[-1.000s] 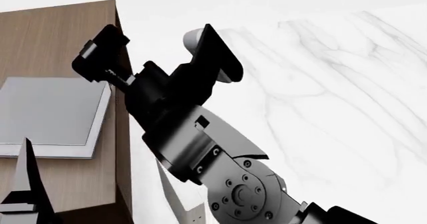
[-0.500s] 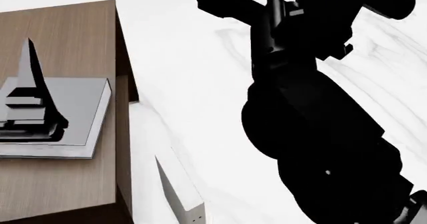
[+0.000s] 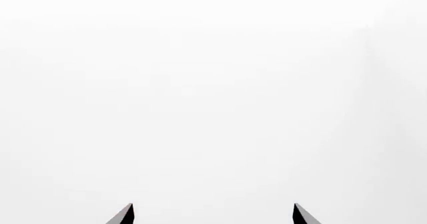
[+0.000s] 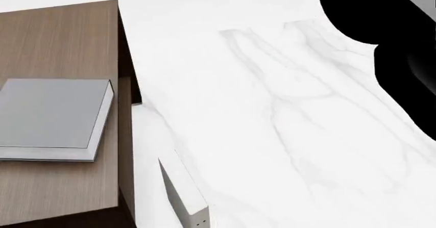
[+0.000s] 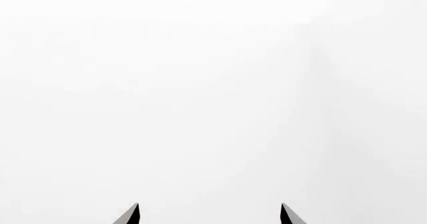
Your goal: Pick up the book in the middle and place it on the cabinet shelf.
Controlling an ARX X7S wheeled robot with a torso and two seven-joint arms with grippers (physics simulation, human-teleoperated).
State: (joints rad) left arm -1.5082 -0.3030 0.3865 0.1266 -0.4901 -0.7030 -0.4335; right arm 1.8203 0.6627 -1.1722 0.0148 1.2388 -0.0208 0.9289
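Our left arm has left the head view; the flat grey hardcover book [image 4: 51, 113] lies on the wood-grain cabinet shelf [image 4: 61, 39]. Both jaws stand wide, empty.

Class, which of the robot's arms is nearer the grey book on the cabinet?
Cannot tell. One arm, apparently the right, shows in the head view's far corner, well away from the book. The left arm is out of that view; its gripper faces only blank white.
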